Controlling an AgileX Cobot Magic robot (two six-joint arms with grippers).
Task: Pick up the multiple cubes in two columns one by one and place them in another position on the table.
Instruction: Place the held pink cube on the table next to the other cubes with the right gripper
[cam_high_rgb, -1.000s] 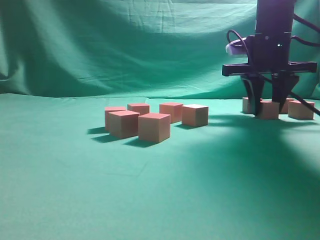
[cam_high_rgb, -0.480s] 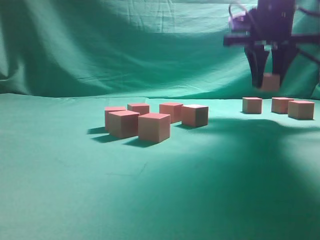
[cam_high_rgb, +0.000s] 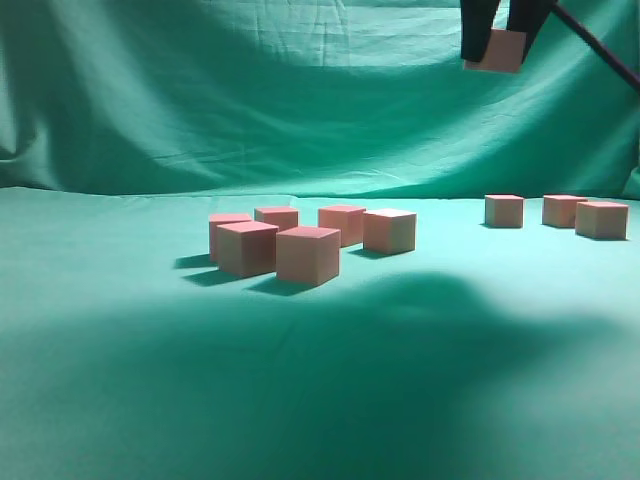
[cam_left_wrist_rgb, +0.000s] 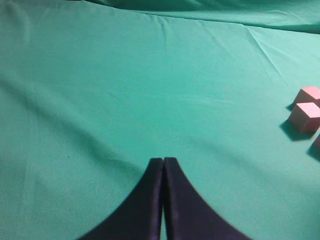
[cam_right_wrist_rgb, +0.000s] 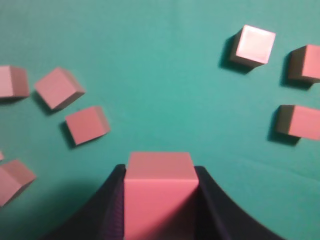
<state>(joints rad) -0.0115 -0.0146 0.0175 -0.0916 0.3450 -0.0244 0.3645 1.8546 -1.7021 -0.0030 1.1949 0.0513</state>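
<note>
My right gripper (cam_high_rgb: 497, 40) is high at the top right of the exterior view, shut on a pinkish-red cube (cam_high_rgb: 497, 52). In the right wrist view that cube (cam_right_wrist_rgb: 158, 192) sits clamped between the dark jaws (cam_right_wrist_rgb: 159, 200), far above the table (cam_right_wrist_rgb: 165, 85). A cluster of several cubes (cam_high_rgb: 308, 254) lies mid-table. Three cubes (cam_high_rgb: 504, 210) stand at the right. My left gripper (cam_left_wrist_rgb: 163, 162) is shut and empty over bare green cloth, with three cubes (cam_left_wrist_rgb: 304, 116) at the right edge of the left wrist view.
Green cloth (cam_high_rgb: 200, 380) covers the table and rises as a backdrop (cam_high_rgb: 250, 90). A broad arm shadow lies across the front of the table.
My right gripper has lifted one cube from the right-hand group straight up, then shifted slightly left. Three cubes are left standing there. The cluster has not moved.
</note>
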